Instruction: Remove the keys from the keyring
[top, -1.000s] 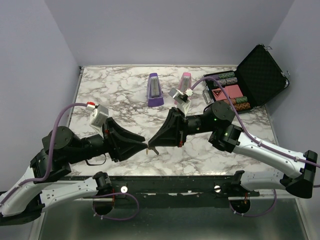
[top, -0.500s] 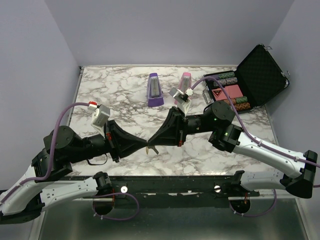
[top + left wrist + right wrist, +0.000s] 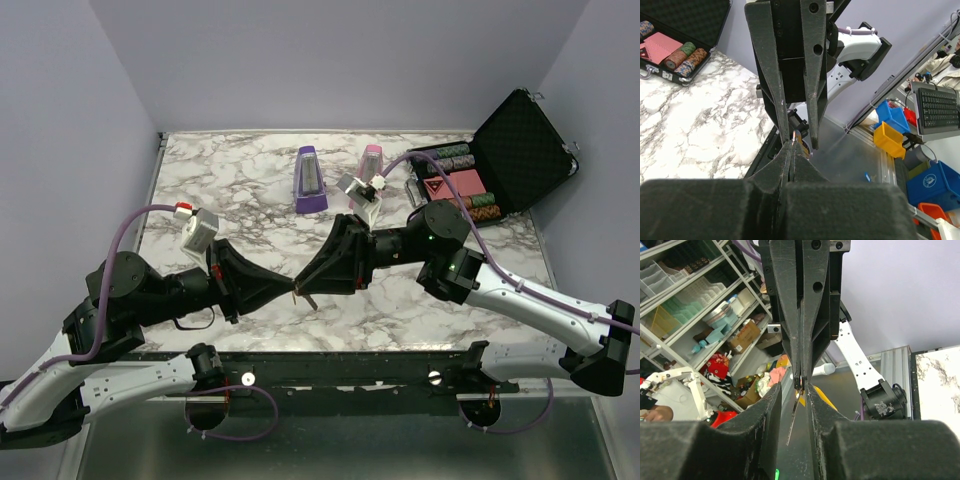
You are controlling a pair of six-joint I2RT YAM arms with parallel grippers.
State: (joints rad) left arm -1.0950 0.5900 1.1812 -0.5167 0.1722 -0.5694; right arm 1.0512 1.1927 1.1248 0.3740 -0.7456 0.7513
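Observation:
The two grippers meet tip to tip above the front middle of the marble table (image 3: 200,180). My left gripper (image 3: 293,290) is shut on the top of the keys (image 3: 307,299), thin metal pieces that hang below its tips. In the left wrist view my left gripper (image 3: 791,146) pinches a small metal piece, with a yellow part (image 3: 803,138) just behind. In the right wrist view my right gripper (image 3: 794,388) is open, its fingers either side of the left gripper's shut tips (image 3: 801,382). A thin key (image 3: 795,412) dangles in the gap. The keyring itself is too small to make out.
A purple metronome (image 3: 309,182) and a pink metronome (image 3: 372,162) stand at the back middle. An open black case (image 3: 525,135) with poker chips (image 3: 455,157) and cards sits at the back right. The grippers hang close to the table's front edge.
My left gripper has closed. The right gripper has begun to open. The keys stay at the meeting point.

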